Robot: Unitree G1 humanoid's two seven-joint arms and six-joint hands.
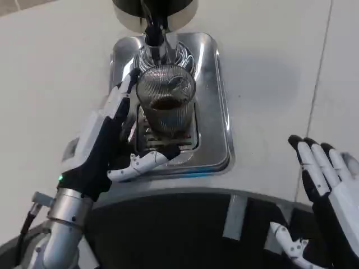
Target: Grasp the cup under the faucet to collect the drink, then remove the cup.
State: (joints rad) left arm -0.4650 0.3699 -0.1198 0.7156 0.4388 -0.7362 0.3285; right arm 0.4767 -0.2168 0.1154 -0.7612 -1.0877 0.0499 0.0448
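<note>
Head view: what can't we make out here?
- Dispenser: body cut off by the top edge.
- Cup: the near-left side is hidden behind the left hand, so contact is unclear.
- Right hand: cut off by the right and bottom edges.
- Faucet: flow too blurred to judge.

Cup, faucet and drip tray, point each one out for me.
cup [166, 103], head view, on its ribbed glass wall.
faucet [153, 29], head view, on its silver spout.
drip tray [216, 112], head view, on its right rim.

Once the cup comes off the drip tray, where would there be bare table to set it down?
Bare white table lies right of the drip tray, stretching toward the open right robot hand; more lies left of the tray. It is crowded on the tray grate, where the left robot hand is open beside the cup beneath the faucet.
</note>
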